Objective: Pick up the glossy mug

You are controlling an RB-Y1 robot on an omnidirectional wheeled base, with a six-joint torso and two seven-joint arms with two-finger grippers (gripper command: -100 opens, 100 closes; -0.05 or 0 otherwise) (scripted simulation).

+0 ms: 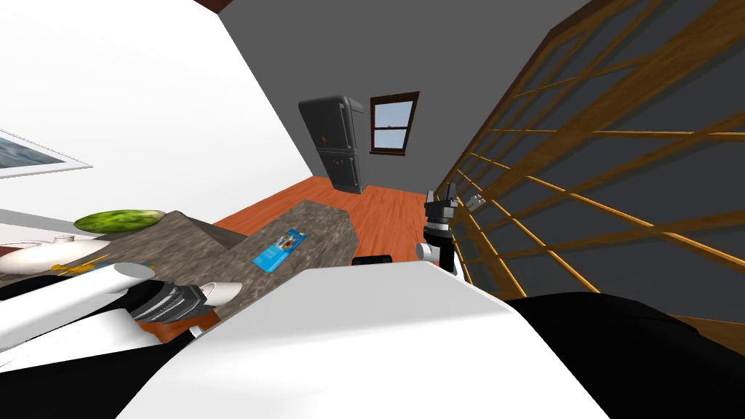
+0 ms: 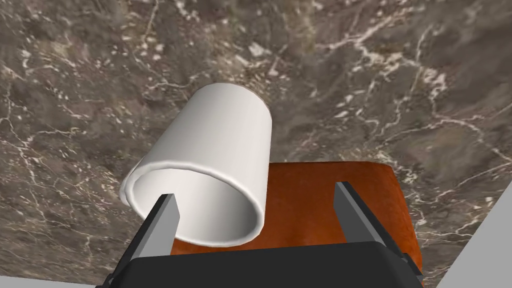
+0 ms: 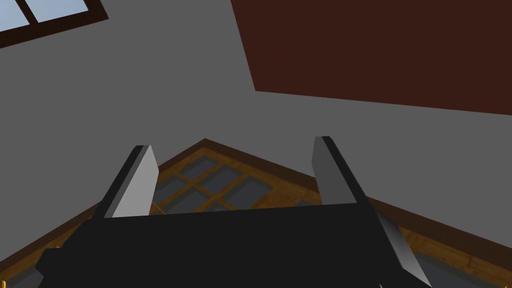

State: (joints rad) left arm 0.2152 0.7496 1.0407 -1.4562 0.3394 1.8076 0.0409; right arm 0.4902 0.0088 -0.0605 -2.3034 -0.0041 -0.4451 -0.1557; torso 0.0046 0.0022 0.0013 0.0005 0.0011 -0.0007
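Note:
A plain white mug [image 2: 220,150] rests on a brown marbled counter [image 2: 375,75], its open mouth facing my left gripper [image 2: 255,192]. No handle shows. The gripper is open. One finger [image 2: 165,220] overlaps the mug's mouth, while the other finger [image 2: 352,210] stands well apart from the mug's side, over a rust-coloured patch [image 2: 320,200]. In the head view the mug [image 1: 224,290] shows at the end of my left arm, just past the dark left gripper [image 1: 190,298]. My right gripper [image 1: 457,196] is raised beside a lattice wall and is open [image 3: 232,143], holding nothing.
On the counter [image 1: 218,254] lie a blue box [image 1: 280,249], a green melon [image 1: 120,220] and a white rounded vessel [image 1: 44,254]. A wooden lattice wall [image 1: 596,182] runs along the right. A dark fridge [image 1: 338,144] stands at the far end of the orange floor.

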